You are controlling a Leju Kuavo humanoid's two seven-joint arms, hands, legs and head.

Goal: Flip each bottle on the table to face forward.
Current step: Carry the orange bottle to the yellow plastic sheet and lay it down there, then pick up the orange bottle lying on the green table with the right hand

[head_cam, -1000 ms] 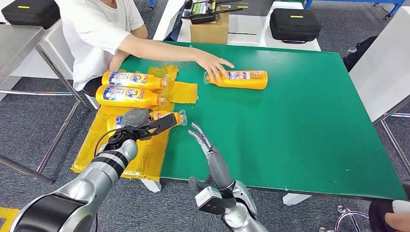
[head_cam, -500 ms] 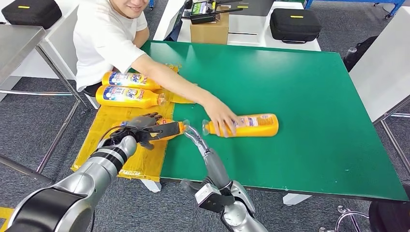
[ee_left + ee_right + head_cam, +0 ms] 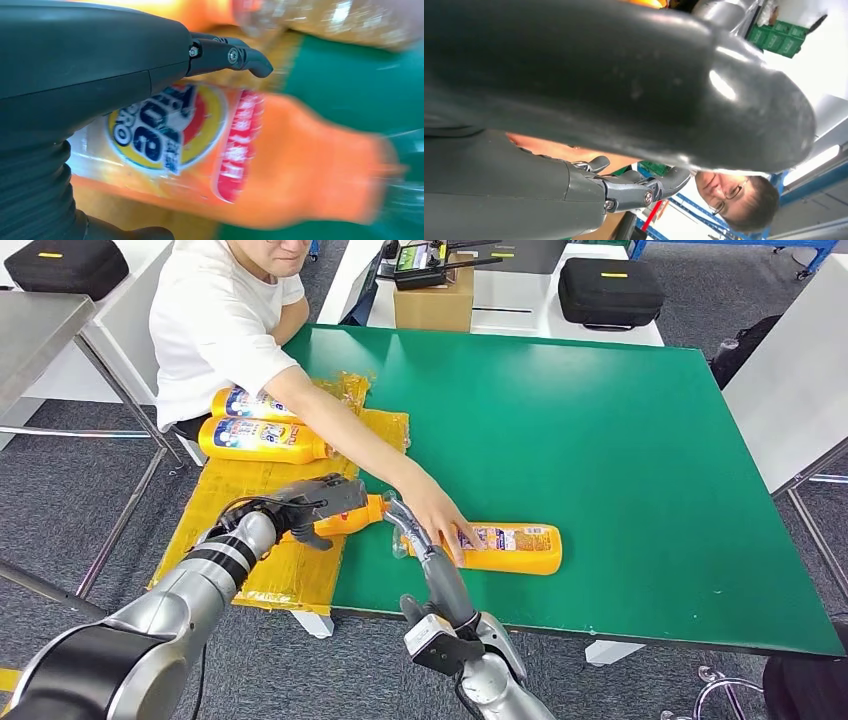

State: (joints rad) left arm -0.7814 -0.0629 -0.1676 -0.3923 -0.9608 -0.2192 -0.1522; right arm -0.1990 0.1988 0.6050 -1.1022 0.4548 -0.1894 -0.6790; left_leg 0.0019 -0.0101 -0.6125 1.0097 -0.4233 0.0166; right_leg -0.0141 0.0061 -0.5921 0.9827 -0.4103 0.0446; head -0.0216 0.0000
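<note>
The green worktop point(image 3: 620, 440) is the landmark. A person point(image 3: 215, 330) at its far left corner reaches an arm across it, and this person's hand point(image 3: 432, 515) has just slid one orange bottle point(image 3: 505, 547) from the middle of the worktop toward its near edge, so a new bottle now waits for the robot. On the yellow sheet point(image 3: 245, 540) at the left edge of the worktop, the left hand point(image 3: 318, 502) lets go of another bottle point(image 3: 350, 520) with the label visible, probably half turned. The right hand point(image 3: 415, 540) stands at the near edge of the worktop, fingers stretched, holding nothing. Two more bottles point(image 3: 262, 438) lie further back on the sheet.
</note>
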